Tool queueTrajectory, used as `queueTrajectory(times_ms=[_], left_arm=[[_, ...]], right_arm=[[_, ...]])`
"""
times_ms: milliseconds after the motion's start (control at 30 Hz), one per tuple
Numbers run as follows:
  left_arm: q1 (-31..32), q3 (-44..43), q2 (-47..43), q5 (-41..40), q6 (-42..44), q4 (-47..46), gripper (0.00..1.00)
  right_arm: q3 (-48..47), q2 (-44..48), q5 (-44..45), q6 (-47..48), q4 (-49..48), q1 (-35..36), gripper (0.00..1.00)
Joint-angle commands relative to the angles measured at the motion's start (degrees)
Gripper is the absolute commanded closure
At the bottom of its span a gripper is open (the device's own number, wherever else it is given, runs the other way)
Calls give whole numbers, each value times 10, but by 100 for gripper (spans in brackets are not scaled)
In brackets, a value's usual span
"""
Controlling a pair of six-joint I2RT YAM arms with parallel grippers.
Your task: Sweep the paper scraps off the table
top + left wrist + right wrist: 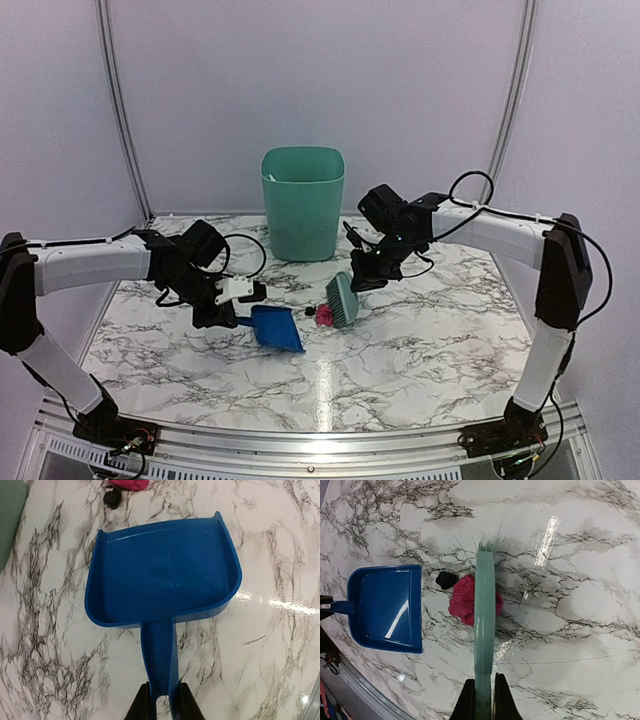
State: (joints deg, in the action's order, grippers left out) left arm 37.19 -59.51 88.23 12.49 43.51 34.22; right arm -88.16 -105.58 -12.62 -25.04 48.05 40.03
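Closest to the left wrist lens, the left gripper (161,702) is pinching the flat, slotted handle (160,655) of a blue plastic dustpan (160,575), with its two dark fingers clamped against either side. The dustpan is tilted, handle raised and front lip down on the table (270,645), a glossy white marble-patterned top with dark grey veins. Its smooth, shallow tray has rounded raised walls and is opening away from the gripper.

Just beyond the open lip the paper scraps (462,602) are sitting: a crumpled magenta-pink scrap (129,483) and a smaller, rounded black scrap (446,580) right beside it.

In the right wrist view the right gripper (483,697) is clenching the pale green plastic spine of a hand brush (484,615), fingers tight on both sides. The brush is showing edge-on over the pink scrap, with fine bristles splaying at its far tip. The scrap is bulging out on both sides, mostly toward the dustpan. The black scrap is lying between brush and dustpan lip, apart from the lip.

A teal plastic waste bin (302,200), tapered with rounded corners, is standing upright at the table's far edge. A metal rail (320,440) is running along the near edge.
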Motion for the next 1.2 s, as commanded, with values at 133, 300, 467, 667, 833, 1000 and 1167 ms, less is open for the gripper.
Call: queueTrajectory(times_ms=[133,300,467,667,833,1000,1167], left_arm=[[-29,-41,50,-14,1,36,100],[-26,-86,97,-5,18,37,100],[-26,-109,128,-2,22,40,100],[-24,-99,129,17,24,39,100],[-24,-87,121,31,9,27,100],[-24,-67,104,43,-28,-12,100],[-24,-49,93,33,-43,-14,100]], right_arm=[[-51,-31,-4,14,9,6,100],[-75,-54,-24,33,24,7,100],[-105,-75,-42,51,32,12,100],[-139,-97,-57,74,31,18,100],[-178,-116,-68,94,48,21,100],[-183,-118,-78,108,52,24,100],[-201,-96,-61,115,70,26,100]])
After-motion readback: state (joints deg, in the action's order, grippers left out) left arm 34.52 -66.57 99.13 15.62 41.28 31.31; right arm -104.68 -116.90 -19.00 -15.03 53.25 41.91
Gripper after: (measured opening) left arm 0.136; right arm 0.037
